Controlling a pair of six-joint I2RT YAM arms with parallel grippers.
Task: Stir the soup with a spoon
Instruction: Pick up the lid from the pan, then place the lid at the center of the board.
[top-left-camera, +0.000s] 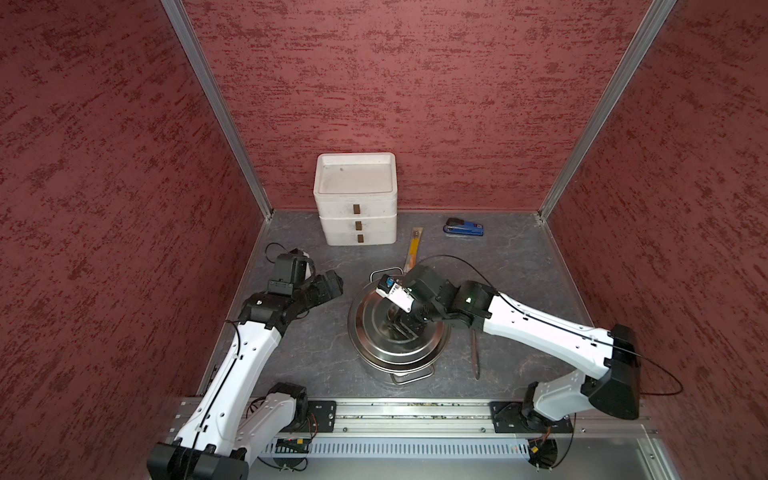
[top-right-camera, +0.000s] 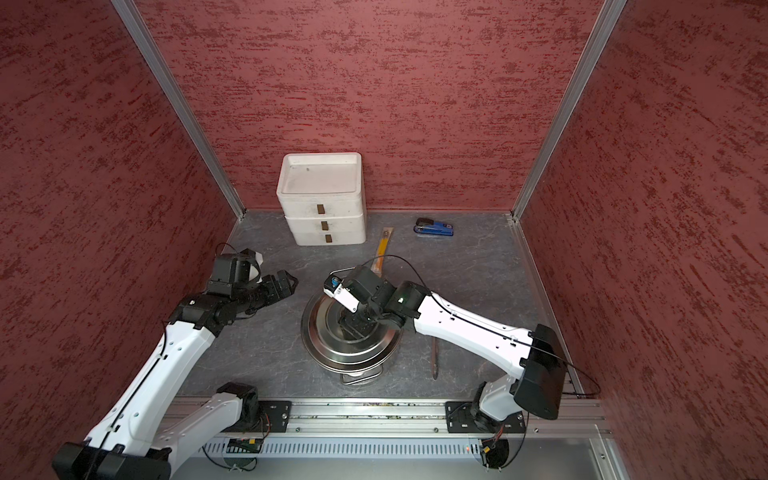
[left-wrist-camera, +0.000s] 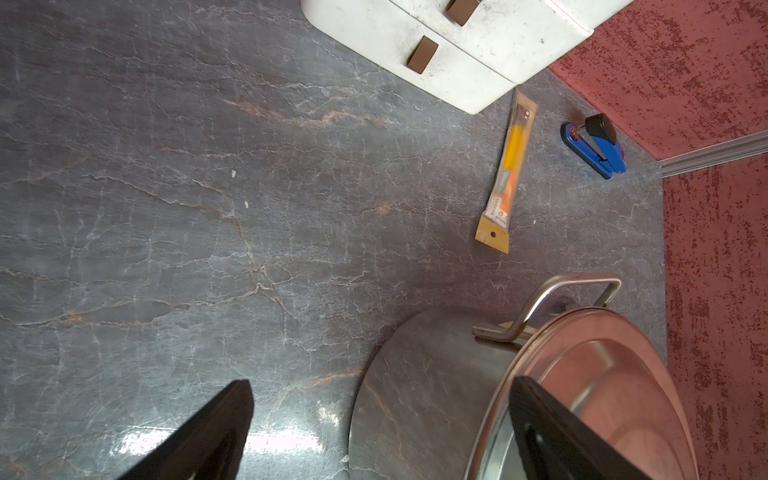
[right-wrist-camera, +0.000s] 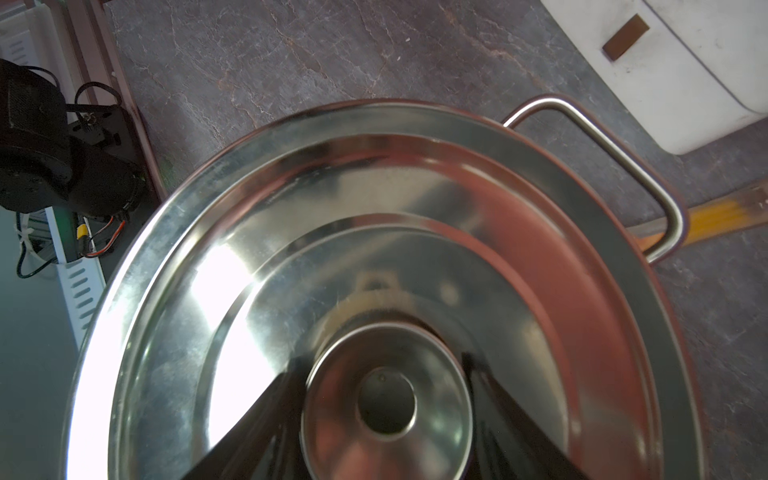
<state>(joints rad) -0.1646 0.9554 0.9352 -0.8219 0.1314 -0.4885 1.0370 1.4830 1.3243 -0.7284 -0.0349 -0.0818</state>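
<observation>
The large round shiny steel pot (left-wrist-camera: 415, 395), flat steel lid (top-left-camera: 390, 345) on, stands mid-counter (top-left-camera: 316, 353). The slim all-metal ladle (top-left-camera: 475, 357) lies on the counter at its right. Right gripper (right-wrist-camera: 382, 357) straddles the lid's knob (right-wrist-camera: 386, 415), and I cannot tell whether it pinches. Left gripper (left-wrist-camera: 382, 384), spread wide, hovers apart.

Worktop (top-left-camera: 316, 357): dark grey stone-pattern slab with pale veins, glossy, closed in by red walls on three sides.

Directly on it:
- pot (left-wrist-camera: 415, 407), steel, standing about mid-worktop, lidded
- ladle (top-left-camera: 475, 355), lying flat just right of the pot in both top views, handle running front to back, far end hidden
- white drawer unit (top-left-camera: 356, 208), against the back wall, brown pull tabs on the front
- orange-yellow stick (top-left-camera: 412, 249), flat, between drawer unit and pot, near end close to the pot's far handle, not touching
- blue stapler (top-left-camera: 464, 228), near the back wall, well apart from the pot
</observation>
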